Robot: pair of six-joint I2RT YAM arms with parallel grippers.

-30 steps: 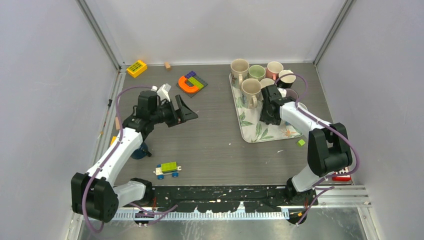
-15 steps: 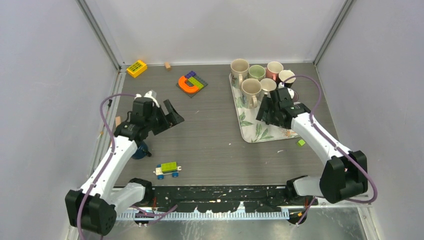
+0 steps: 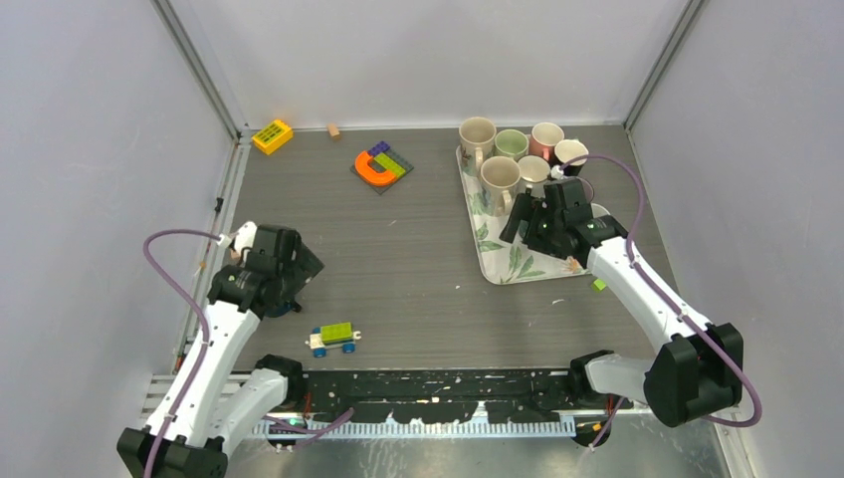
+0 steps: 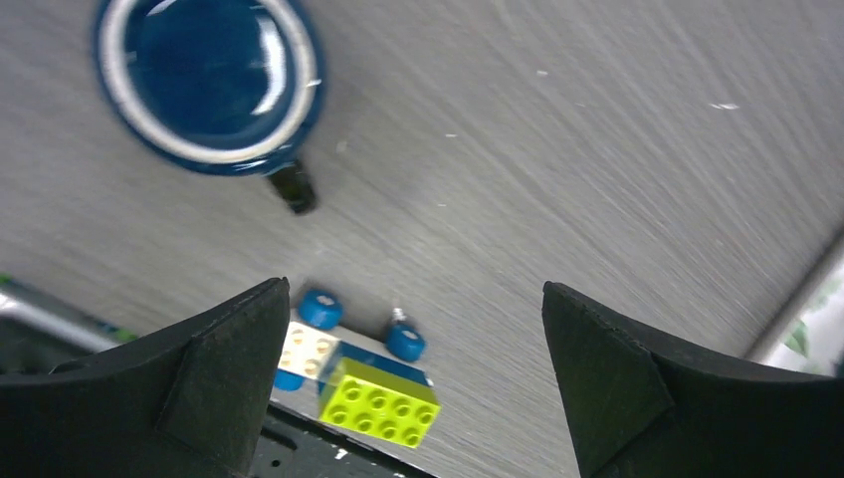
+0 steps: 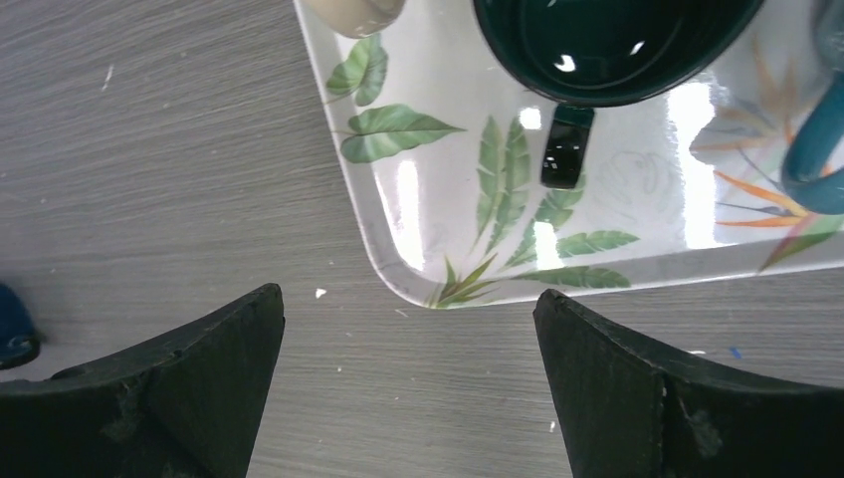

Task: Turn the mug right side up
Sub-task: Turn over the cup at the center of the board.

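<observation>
two wide, empty hands: left hand [image 4: 413, 299] near the blue mug [image 4: 209, 85] on grey grained tabletop [image 4: 597, 149], right hand [image 5: 408, 299] over the tray [image 5: 410, 204] corner; pale walls [image 3: 418, 60].

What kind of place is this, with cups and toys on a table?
Most likely a robot test booth in a lab: plain walls box in a table, a left arm and a right arm are bolted at its edge, and mugs on a tray sit near toy bricks.

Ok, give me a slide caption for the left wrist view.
The left tool hangs open above the table, with a dark blue mug and a toy brick car in view.
</observation>
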